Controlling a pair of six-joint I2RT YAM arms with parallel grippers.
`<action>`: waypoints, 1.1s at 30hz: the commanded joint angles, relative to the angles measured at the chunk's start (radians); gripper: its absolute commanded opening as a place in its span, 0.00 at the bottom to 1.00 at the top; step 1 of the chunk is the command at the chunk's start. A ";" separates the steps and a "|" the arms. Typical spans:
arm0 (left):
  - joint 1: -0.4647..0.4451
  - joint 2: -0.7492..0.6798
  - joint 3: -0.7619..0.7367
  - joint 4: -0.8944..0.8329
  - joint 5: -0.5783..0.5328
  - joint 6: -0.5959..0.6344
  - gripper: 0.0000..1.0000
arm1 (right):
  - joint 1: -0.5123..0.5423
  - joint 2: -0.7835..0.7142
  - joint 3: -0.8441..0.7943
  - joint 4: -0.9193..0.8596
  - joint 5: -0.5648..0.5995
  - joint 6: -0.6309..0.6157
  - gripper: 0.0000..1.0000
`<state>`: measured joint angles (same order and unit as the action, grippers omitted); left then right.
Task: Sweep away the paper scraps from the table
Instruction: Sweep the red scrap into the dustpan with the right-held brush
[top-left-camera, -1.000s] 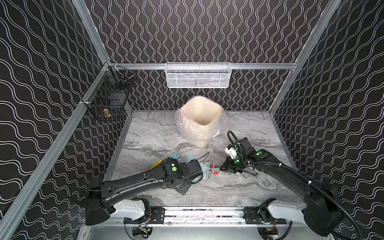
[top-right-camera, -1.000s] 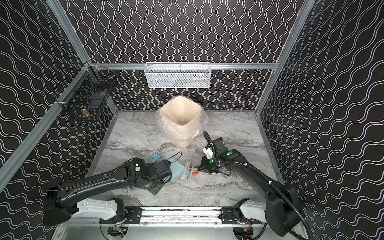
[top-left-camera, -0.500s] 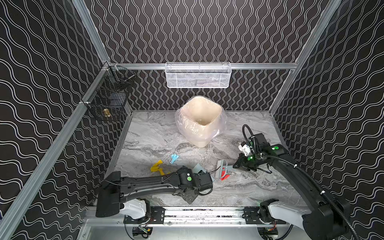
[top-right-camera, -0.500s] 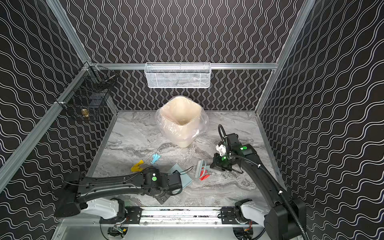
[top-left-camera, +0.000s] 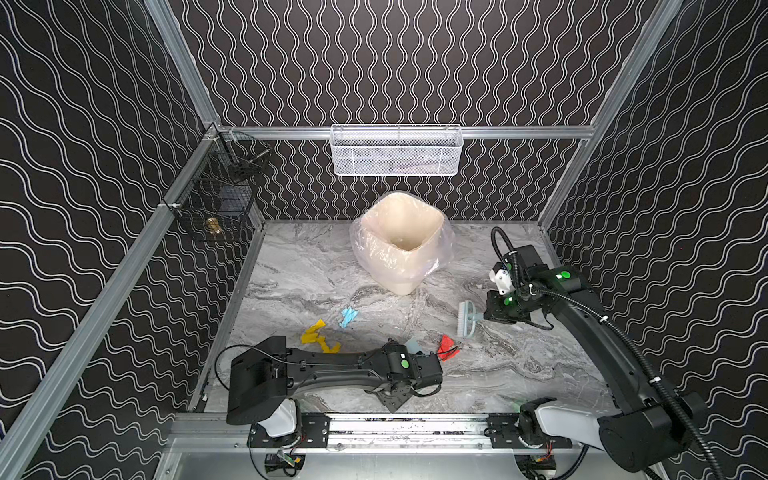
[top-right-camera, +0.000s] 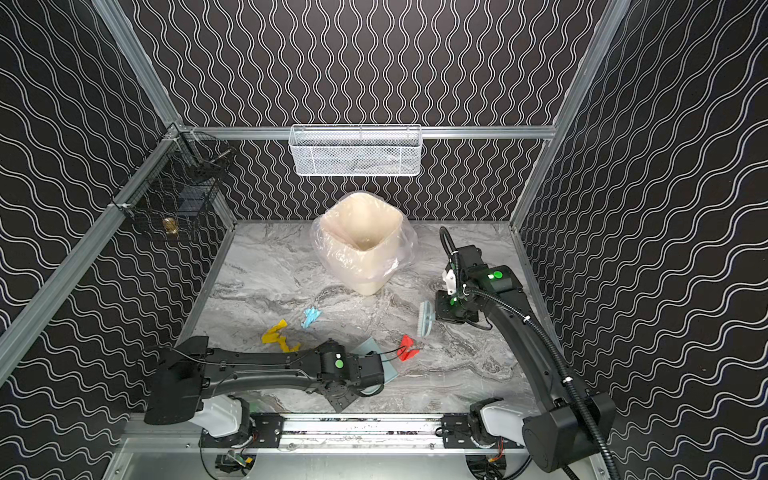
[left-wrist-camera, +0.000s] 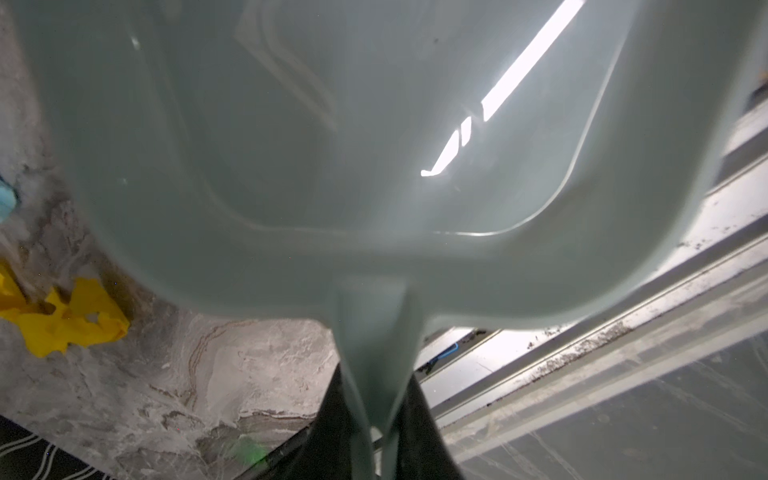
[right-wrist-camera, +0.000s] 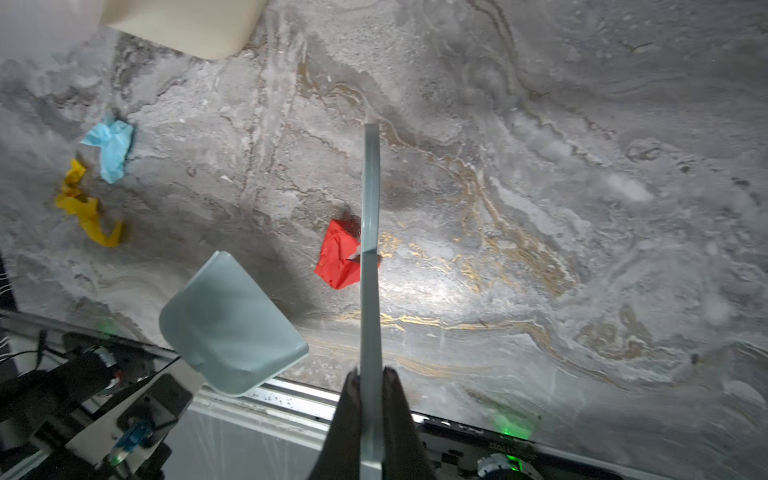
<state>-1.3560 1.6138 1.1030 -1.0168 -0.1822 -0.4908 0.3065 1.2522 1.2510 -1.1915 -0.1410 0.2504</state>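
A grey-veined marble table (top-left-camera: 316, 266), walled in black wave-patterned panels and closed at the front by an aluminium rail (top-left-camera: 415, 428), is pictured during a clean-up. A cream bin (top-left-camera: 401, 232), lined with clear plastic, is stood near the back wall. A pale blue dustpan (right-wrist-camera: 232, 324) is grasped by its handle in the left gripper (left-wrist-camera: 376, 397) and held at the front edge; whether its lip touches the marble cannot be told. A pale blue brush (top-left-camera: 466, 318) is clamped by its handle in the right gripper (right-wrist-camera: 371, 395), right of centre. The paper scraps are seen scattered on the table: yellow pieces (top-left-camera: 318, 338) just behind the left forearm, a light blue piece (top-left-camera: 348, 316) further back toward the bin, and a red piece (top-left-camera: 447, 347) between dustpan and brush.

The red piece is judged the one in hand. The bristles should be set down on its far side from the pan and drawn across in one short stroke, with the pan's lip pressed flat so nothing is pushed underneath. Bare marble is left open to the right and behind; room is tight at the front rail and beside the forearm.
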 joint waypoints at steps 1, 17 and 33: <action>0.000 0.022 0.018 0.025 -0.014 0.039 0.00 | 0.011 0.004 -0.014 -0.032 0.106 -0.015 0.00; 0.030 0.101 0.069 0.004 0.096 0.060 0.00 | 0.093 0.116 -0.013 -0.001 0.095 -0.030 0.00; 0.112 0.139 0.085 -0.036 0.169 0.122 0.00 | 0.240 0.171 -0.004 -0.028 0.124 -0.013 0.00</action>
<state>-1.2499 1.7477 1.1862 -1.0382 -0.0372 -0.3946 0.5350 1.4178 1.2407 -1.1969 -0.0204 0.2276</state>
